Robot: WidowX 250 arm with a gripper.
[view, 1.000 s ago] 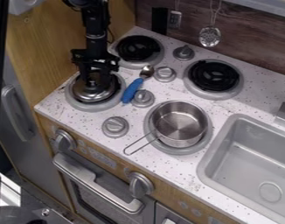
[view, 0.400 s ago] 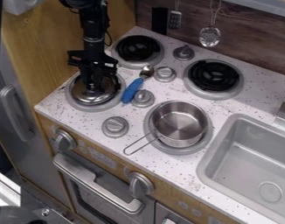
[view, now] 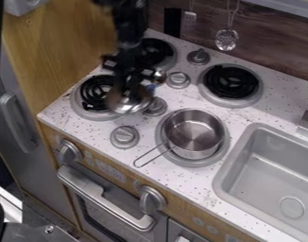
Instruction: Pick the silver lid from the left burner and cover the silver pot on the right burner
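Oven handle [view: 106,198] comes nearest, below and left of the silver pot [view: 194,134]. The pot sits uncovered on the right burner [view: 204,163], its wire handle [view: 150,156] angled toward the near edge of the counter [view: 188,182]. Right of the pot is the sink [view: 223,177]. The silver lid [view: 130,103] is up and to the left of the pot, off the left burner [view: 95,90], with the gripper [view: 127,91] directly over it. The jaws look narrow, closed on the lid's top, though the knob itself cannot be made out.

Just behind the lid is a spoon [view: 159,76], partly hidden. Farther back, behind the pot, is another burner [view: 231,81], and beyond that a skimmer [view: 226,39] hangs on the wall.

The pick looks done, and the carry to the pot is the step in hand. Next, the lid should travel right and toward the near side, high enough to pass over the pot's rim, then be centred and lowered level. Coming in low could knock the pot; letting go off-centre could leave the lid tilted.
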